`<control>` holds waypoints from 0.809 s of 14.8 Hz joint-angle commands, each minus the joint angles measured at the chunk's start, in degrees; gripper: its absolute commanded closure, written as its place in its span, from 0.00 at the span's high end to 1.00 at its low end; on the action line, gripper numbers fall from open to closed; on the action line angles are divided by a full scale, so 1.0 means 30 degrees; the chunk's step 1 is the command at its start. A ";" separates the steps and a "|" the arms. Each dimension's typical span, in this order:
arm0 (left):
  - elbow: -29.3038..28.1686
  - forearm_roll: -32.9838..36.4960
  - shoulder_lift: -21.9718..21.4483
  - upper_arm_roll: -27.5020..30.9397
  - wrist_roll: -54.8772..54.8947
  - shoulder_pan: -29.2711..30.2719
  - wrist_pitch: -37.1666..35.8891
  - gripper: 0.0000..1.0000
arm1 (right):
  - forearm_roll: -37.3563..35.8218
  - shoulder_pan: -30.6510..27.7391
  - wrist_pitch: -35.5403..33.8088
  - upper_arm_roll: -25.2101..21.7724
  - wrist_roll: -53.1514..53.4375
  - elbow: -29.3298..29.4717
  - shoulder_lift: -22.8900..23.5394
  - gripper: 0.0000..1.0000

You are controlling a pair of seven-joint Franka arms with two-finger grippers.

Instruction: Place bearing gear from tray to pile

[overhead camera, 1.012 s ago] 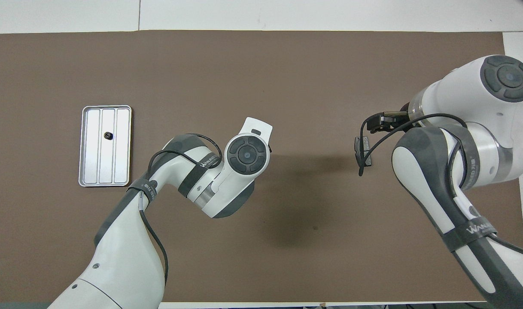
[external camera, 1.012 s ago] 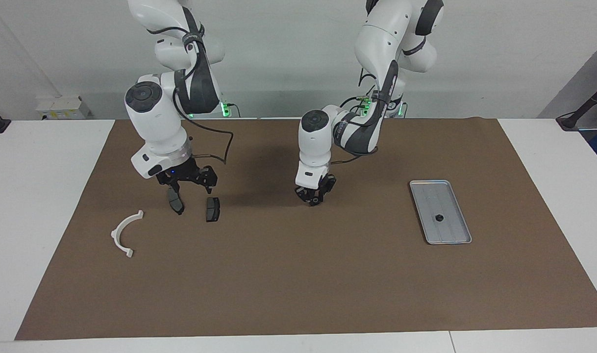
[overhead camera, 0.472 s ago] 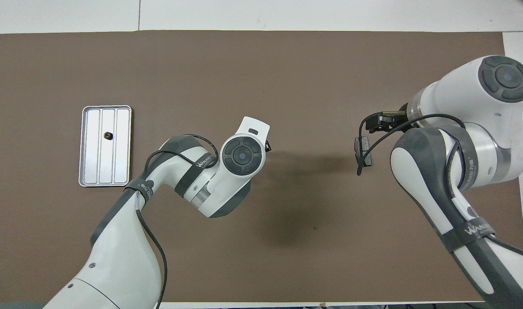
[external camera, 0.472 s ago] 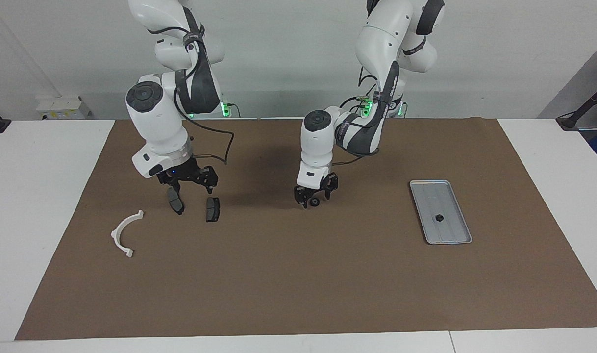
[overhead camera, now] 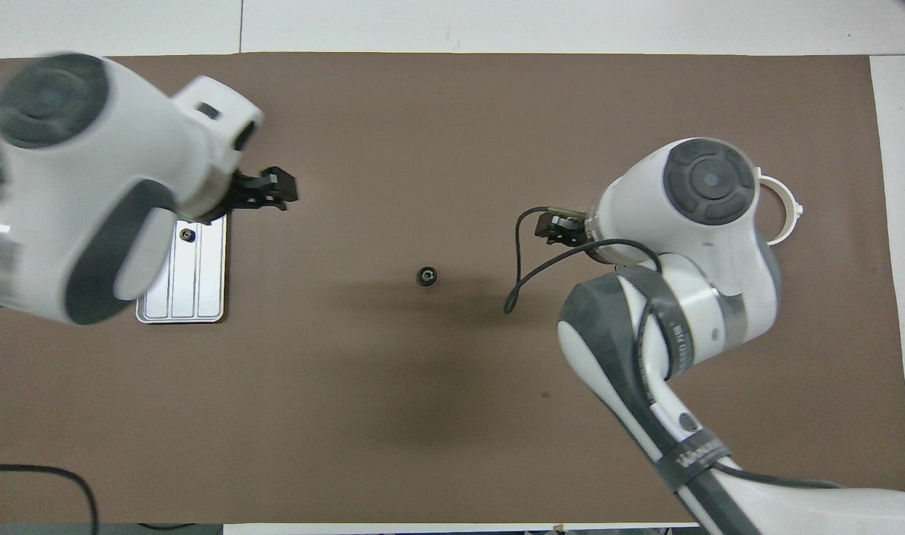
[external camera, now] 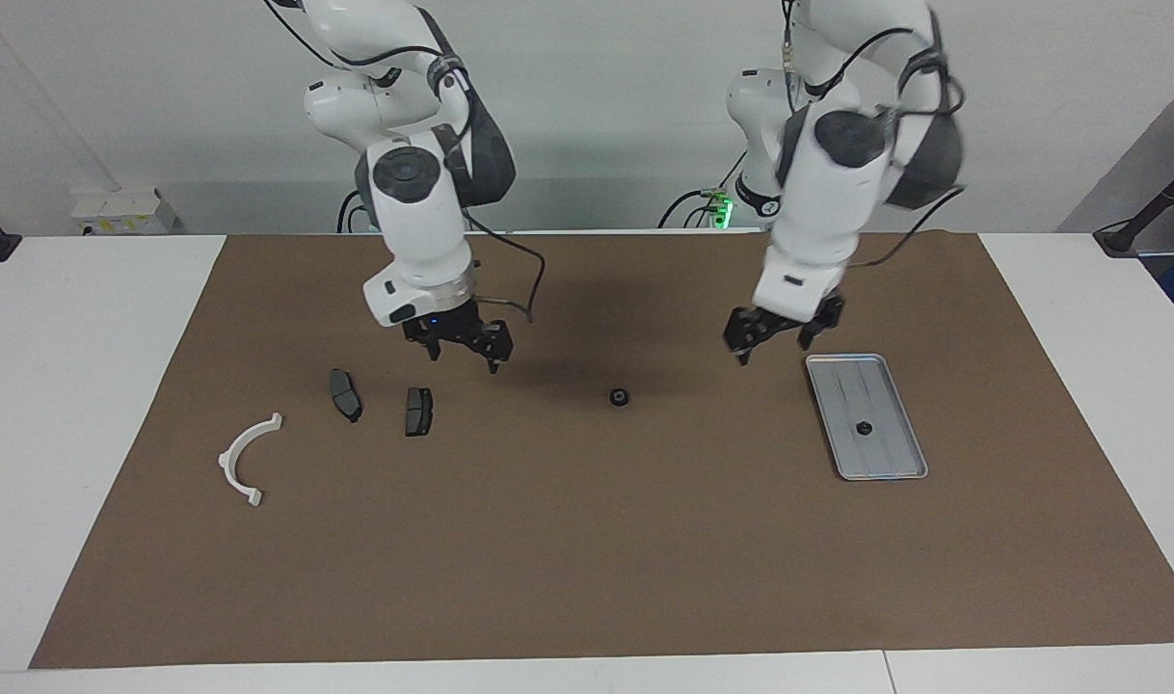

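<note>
One bearing gear (external camera: 620, 397), small, dark and round, lies on the brown mat (external camera: 587, 559) near the middle of the table, between the tray and the pile, touching neither. Nothing holds it. In the overhead view it shows as a dark ring with a paler centre.

A second bearing gear (external camera: 864, 429), same look, sits in the tray (external camera: 891, 461), on the middle strip between the ridges. The tray is silver-grey, rimmed, lying flat toward the left arm's end of the table.

The pile is toward the right arm's end: two dark brake-pad pieces (external camera: 344, 395) side by side but not touching, and a white semicircular bracket (external camera: 245, 458) farther from the robots than the pads and closer to the mat's edge. The loose gear on the mat is well apart from all three.

Left gripper (external camera: 773, 334): up in the air, over bare mat just beside the tray, jaws spread, nothing in them. The wrist is blurred in the overhead view.

Right gripper (external camera: 464, 344): also raised, over bare mat between the pads and the loose gear, closer to the pads; jaws spread and empty. A black cable (external camera: 510, 280) loops from its wrist.
</note>
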 commanded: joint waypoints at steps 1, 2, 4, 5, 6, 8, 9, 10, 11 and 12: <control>0.1719 -0.1248 0.0788 -0.0238 0.5336 0.3428 -0.1249 0.99 | 0.0057 0.2035 0.1281 -0.0085 0.3027 0.0153 0.1156 0.99; 0.1022 -0.1338 0.0759 -0.0238 0.6629 0.4048 -0.0026 0.99 | 0.0057 0.2739 0.1777 -0.0085 0.3878 0.0241 0.1596 0.98; -0.0357 -0.1339 0.1223 -0.0238 0.7517 0.4960 0.2027 0.99 | 0.0057 0.3620 0.1929 -0.0085 0.4936 0.0737 0.2066 0.97; -0.0971 -0.1339 0.1575 -0.0238 0.7608 0.5021 0.3197 0.98 | -0.0030 0.4263 0.1899 -0.0114 0.5753 0.1117 0.2533 0.96; -0.2050 -0.1339 0.1579 -0.0209 0.7609 0.5050 0.4630 0.97 | -0.0437 0.4907 0.1812 -0.0143 0.6718 0.1643 0.3118 0.96; -0.3607 -0.1339 0.1782 -0.0209 0.7638 0.5051 0.6715 0.95 | -0.2277 0.5934 0.1811 -0.0114 0.8855 0.3047 0.5017 0.96; -0.4107 -0.1339 0.2045 -0.0209 0.7667 0.5022 0.7450 0.95 | -0.2896 0.6171 0.2043 -0.0114 0.9650 0.3431 0.5782 0.95; -0.4576 -0.1310 0.2222 -0.0180 0.7667 0.5021 0.8066 0.95 | -0.3250 0.6173 0.2394 -0.0085 0.9861 0.3667 0.6311 0.95; -0.4842 -0.1280 0.2281 -0.0180 0.7696 0.5050 0.8246 0.95 | -0.3254 0.6086 0.2861 -0.0085 0.9892 0.3786 0.6636 0.95; -0.5250 -0.1222 0.2282 -0.0150 0.7813 0.5051 0.8364 0.95 | -0.3254 0.6028 0.3098 -0.0085 0.9892 0.3903 0.6900 0.95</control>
